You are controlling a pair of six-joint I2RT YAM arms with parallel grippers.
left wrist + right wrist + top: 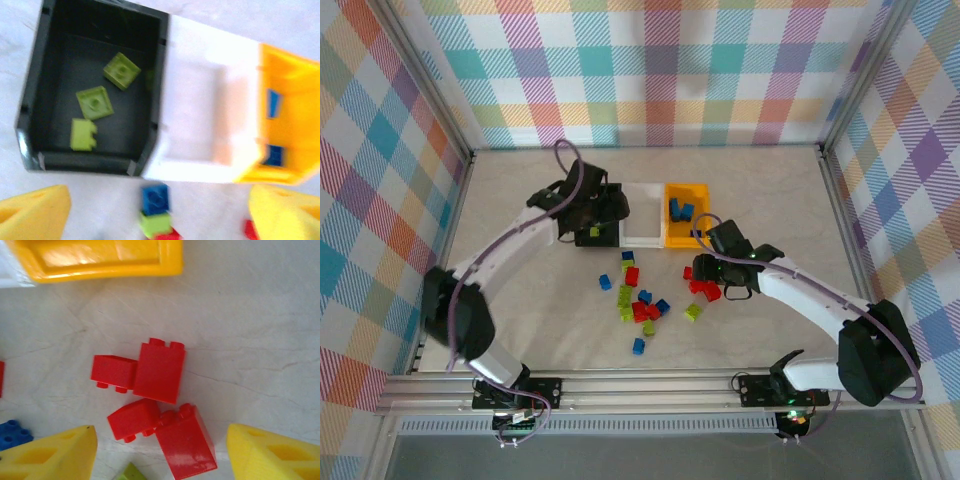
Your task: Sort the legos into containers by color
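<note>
Left wrist camera is revealing lime legos (pixel 95 102) inside the black bin (pixel 65 60), left gripper (pixel 160 215) gaping; right gripper (pixel 162 455) is hovering wide over glossy red legos (pixel 159 371).

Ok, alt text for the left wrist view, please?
Lime green bricks lie in the black bin, with the white bin beside it looking empty and blue bricks in the orange-yellow bin at right. The left gripper is open above the table, where a blue brick touches a green one.
</note>
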